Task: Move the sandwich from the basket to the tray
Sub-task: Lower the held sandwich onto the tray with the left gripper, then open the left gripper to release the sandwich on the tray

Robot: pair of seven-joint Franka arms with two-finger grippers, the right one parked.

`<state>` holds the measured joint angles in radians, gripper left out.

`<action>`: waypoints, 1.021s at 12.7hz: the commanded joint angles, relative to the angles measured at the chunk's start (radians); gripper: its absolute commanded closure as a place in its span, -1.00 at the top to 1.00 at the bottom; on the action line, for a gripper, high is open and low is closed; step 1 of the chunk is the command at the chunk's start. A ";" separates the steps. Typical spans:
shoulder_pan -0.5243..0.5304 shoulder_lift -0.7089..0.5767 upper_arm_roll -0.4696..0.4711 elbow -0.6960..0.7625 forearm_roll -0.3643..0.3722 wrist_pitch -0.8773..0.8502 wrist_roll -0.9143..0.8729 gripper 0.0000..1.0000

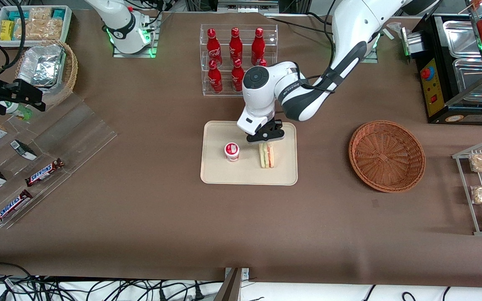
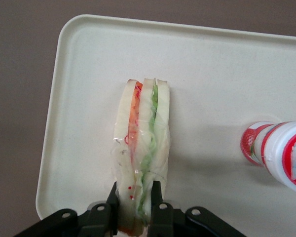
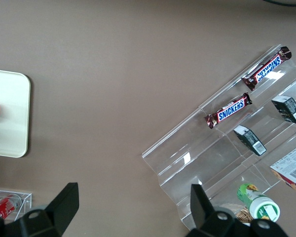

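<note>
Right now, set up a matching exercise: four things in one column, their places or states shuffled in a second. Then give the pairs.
1. sandwich
2. basket
3. cup
4. gripper

a. holds nothing
b. shut on the sandwich's end
c. on the tray, beside the sandwich
d. standing on edge on the tray

Pairs: 1-d, 2-a, 3-c, 4-b

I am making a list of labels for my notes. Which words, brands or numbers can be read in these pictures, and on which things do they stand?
"SNICKERS": on the two chocolate bars on the clear stepped stand.
Red bottles in the rack: white script, too small to read.
Red-and-white cup on the tray: label unreadable.
Small dark boxes: print too small.
Sandwich, held by the claw on the tray: no text.
</note>
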<state>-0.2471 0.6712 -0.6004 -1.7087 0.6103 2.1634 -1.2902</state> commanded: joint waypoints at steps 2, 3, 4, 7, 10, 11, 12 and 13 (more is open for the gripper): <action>-0.015 0.010 0.008 0.004 0.029 -0.005 -0.023 0.59; -0.015 0.010 0.008 0.004 0.031 -0.005 -0.021 1.00; -0.014 0.010 0.007 0.006 0.029 -0.005 -0.021 1.00; 0.009 -0.018 0.002 0.027 0.013 -0.010 -0.021 1.00; 0.042 -0.079 -0.016 0.069 -0.062 -0.046 -0.008 1.00; 0.051 -0.102 -0.018 0.081 -0.079 -0.083 -0.006 1.00; 0.067 -0.128 -0.022 0.087 -0.108 -0.111 0.008 1.00; 0.098 -0.159 -0.027 0.099 -0.165 -0.122 0.062 1.00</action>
<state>-0.1947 0.5801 -0.6095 -1.6121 0.5200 2.0868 -1.2908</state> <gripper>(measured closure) 0.000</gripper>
